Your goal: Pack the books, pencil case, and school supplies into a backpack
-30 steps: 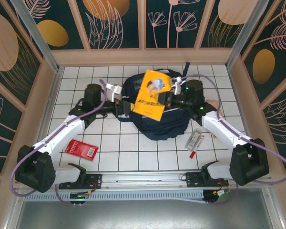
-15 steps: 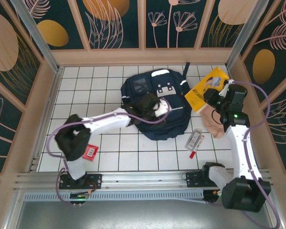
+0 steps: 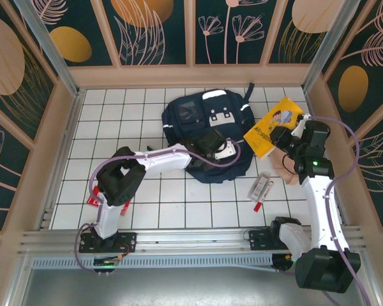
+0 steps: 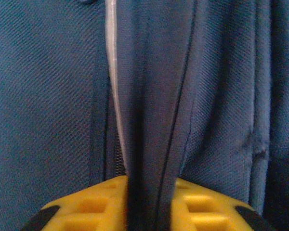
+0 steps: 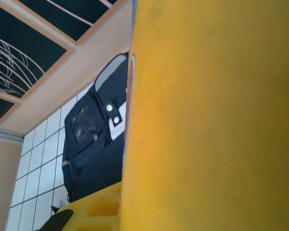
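The navy backpack (image 3: 201, 124) lies flat at the middle back of the tiled table. My left gripper (image 3: 225, 151) is at its near right edge, shut on a fold of the blue fabric (image 4: 151, 144) between the yellow fingers (image 4: 86, 211). My right gripper (image 3: 284, 137) is shut on the yellow book (image 3: 271, 126), held tilted above the table right of the backpack. In the right wrist view the book (image 5: 212, 115) hides most of the scene. The peach pencil case (image 3: 282, 164) lies partly under the right arm. The whitish packet (image 3: 262, 186) and red pen (image 3: 257, 205) lie nearer. The red booklet (image 3: 93, 195) peeks out under the left arm.
Wooden walls (image 3: 191, 75) enclose the table at the back and both sides. The left arm (image 3: 153, 159) stretches across the table's middle. A metal rail (image 3: 191, 239) runs along the near edge. Bare tiles (image 3: 108, 121) lie left of the backpack.
The right gripper carried the yellow book from over the backpack to its right side. The left gripper moved to the backpack's near right edge and shut on its fabric.
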Motion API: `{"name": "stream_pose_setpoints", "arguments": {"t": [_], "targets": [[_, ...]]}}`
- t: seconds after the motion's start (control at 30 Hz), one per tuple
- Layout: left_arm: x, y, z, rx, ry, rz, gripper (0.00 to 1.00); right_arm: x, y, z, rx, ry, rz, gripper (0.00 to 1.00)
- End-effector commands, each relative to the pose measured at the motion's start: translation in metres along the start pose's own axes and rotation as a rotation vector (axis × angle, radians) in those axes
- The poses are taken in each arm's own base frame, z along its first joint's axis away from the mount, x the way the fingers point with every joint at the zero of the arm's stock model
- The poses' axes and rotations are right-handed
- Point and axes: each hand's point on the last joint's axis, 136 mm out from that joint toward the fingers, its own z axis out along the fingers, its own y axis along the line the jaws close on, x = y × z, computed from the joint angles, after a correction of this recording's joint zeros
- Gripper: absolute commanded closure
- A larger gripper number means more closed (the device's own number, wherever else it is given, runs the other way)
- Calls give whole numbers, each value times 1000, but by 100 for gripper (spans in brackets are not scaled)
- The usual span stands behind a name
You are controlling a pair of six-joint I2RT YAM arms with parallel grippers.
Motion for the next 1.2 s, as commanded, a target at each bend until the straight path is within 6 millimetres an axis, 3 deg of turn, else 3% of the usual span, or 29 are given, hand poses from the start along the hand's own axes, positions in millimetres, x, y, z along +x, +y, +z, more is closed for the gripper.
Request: {"name": "stream_pose_setpoints", "arguments": {"t": [0.0, 0.13, 0.33, 0.43, 0.6, 0.77, 0.97, 1.17], "targets": [[-4, 30, -6, -92, -10, -37, 99, -5, 18, -8, -90, -29, -46, 100], [-18, 56, -19, -114, -22, -106, 100, 3, 14, -5, -89, -3, -21, 100], [-60, 128, -85, -192, -190, -334, 100, 23, 12, -5, -94, 90, 83, 100], [-75, 154, -113, -237, -238, -361, 100, 25, 13, -11, -84, 97, 149, 100], [-99, 178, -151, -273, -287, -426, 100, 38, 43, -19, -240, 215, 184, 100], [-126, 187, -180, -246, -378, -461, 100, 61, 49, -4, -346, 324, 318, 100], [-161, 168, -190, -47, -468, -486, 100, 60, 79, 35, -400, 284, 367, 100], [-173, 157, -199, 60, -492, -553, 100, 47, 64, 92, -324, 92, 550, 100]]}}
